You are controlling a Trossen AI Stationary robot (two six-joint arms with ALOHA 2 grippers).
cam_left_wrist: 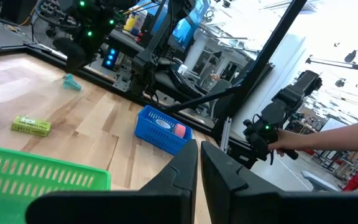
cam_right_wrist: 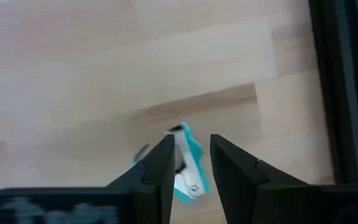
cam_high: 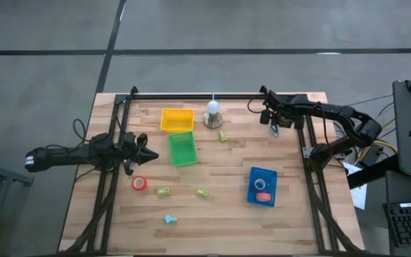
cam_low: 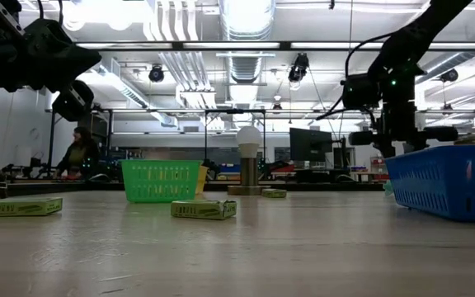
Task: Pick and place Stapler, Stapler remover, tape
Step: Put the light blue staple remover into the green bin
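My right gripper [cam_high: 273, 128] hangs at the table's far right, pointing down, open. In its wrist view the fingers [cam_right_wrist: 160, 165] stand on either side of a teal stapler remover [cam_right_wrist: 190, 163] that lies flat on the wood [cam_left_wrist: 71, 82] below them. A second teal remover [cam_high: 170, 219] lies near the front edge. One red tape roll [cam_high: 140, 183] lies flat at the near left; another [cam_high: 262, 185] sits in the blue basket [cam_high: 254, 187]. Three flat yellow-green pieces, which I take for boxes of staples [cam_high: 164, 191] [cam_high: 202, 193] [cam_high: 222, 135], rest on the table. My left gripper [cam_high: 152, 154] waits level at the left, shut.
A yellow basket [cam_high: 177, 119] and a green basket [cam_high: 183, 148] stand at the far middle, with a round lamp [cam_high: 213, 114] beside them. Black frame rails [cam_high: 309, 153] run along both sides and the far edge. A person's hand [cam_left_wrist: 328, 140] shows beyond the table's right side.
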